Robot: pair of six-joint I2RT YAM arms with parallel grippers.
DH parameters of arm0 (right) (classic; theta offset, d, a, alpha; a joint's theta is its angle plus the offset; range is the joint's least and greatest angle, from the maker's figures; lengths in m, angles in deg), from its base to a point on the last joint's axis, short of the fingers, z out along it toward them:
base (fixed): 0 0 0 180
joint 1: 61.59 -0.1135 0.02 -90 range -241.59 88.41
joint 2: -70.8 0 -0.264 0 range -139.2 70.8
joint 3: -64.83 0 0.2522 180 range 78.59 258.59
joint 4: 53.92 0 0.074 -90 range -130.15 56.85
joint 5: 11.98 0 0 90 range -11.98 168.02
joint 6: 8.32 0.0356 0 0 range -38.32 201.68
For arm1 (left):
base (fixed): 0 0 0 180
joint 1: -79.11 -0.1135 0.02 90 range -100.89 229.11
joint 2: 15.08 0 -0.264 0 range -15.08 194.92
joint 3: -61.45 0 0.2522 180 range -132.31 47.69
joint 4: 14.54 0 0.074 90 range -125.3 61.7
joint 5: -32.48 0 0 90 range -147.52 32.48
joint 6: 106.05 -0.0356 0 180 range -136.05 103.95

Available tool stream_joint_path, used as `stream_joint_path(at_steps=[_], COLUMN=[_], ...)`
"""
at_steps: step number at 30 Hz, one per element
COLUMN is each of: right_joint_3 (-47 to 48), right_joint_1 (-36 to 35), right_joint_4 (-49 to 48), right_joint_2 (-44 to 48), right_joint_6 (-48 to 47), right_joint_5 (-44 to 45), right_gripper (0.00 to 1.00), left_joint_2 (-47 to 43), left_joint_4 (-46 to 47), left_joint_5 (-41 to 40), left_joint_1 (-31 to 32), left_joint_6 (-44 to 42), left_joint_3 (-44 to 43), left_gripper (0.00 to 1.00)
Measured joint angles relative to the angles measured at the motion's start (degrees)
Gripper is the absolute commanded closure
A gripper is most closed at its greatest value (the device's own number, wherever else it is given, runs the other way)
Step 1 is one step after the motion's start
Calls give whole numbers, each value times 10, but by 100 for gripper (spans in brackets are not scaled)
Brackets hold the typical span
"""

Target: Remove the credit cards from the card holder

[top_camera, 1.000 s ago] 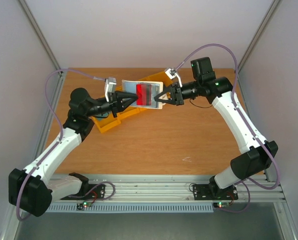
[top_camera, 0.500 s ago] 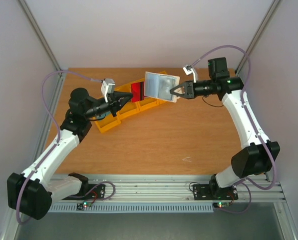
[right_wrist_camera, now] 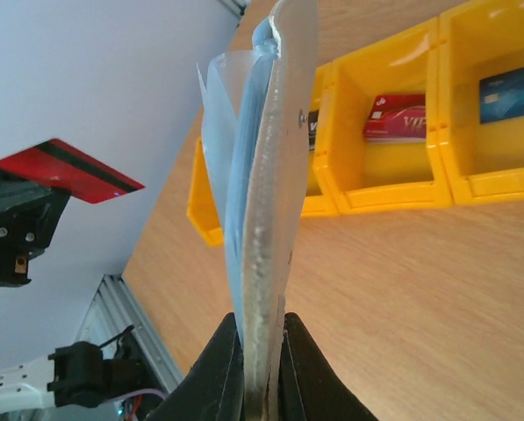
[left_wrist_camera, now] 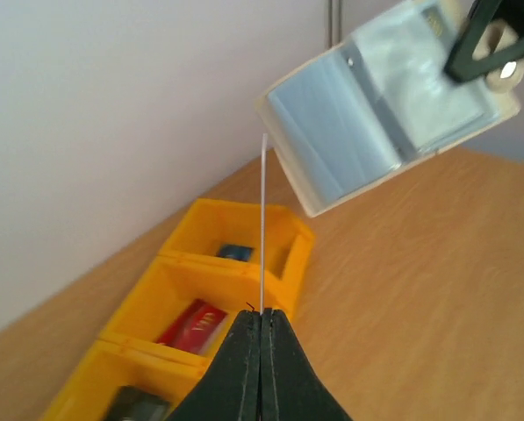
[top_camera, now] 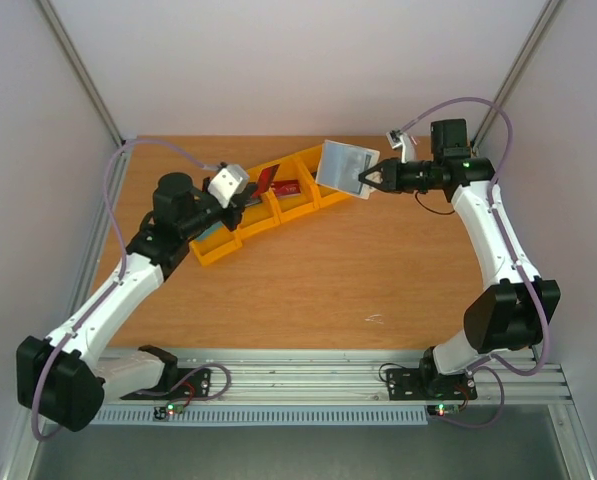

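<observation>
Has drawn a red striped card point(right_wrist_camera: 68, 171) clear of the card holder point(top_camera: 346, 167) within the last second and swung it left, over the row of yellow bins point(top_camera: 218, 250). Keeps the left claw point(left_wrist_camera: 262, 320) pressed together on that card's lower edge (edge-on to the wrist camera, a mere pale line). Holds the card holder by one edge in the pinching right claw point(right_wrist_camera: 260, 338), lifted off the surface point(top_camera: 308, 280) and pulled back to the right, well apart from the card. Already lying in the bins: a second red card point(right_wrist_camera: 400, 117), a blue card point(right_wrist_camera: 512, 88), a dark card point(left_wrist_camera: 134, 405). Seems to leave no card in the pale pockets, though glare makes that hard to confirm. Leaves, most likely, only the drop into a bin.
</observation>
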Motion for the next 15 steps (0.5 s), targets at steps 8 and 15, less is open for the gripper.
stream_joint_path(at_steps=[8, 15], right_joint_3=[0, 1], right_joint_1=[16, 34], right_joint_4=[-14, -8], right_joint_2=[-6, -17], right_joint_6=[3, -7], right_joint_5=[16, 40], right_gripper=[99, 99], left_joint_2=[82, 200], left_joint_4=[-51, -84], left_joint_5=[-154, -254], left_joint_1=[63, 79], left_joint_6=[-227, -309], left_joint_3=[-69, -143], left_gripper=[100, 100])
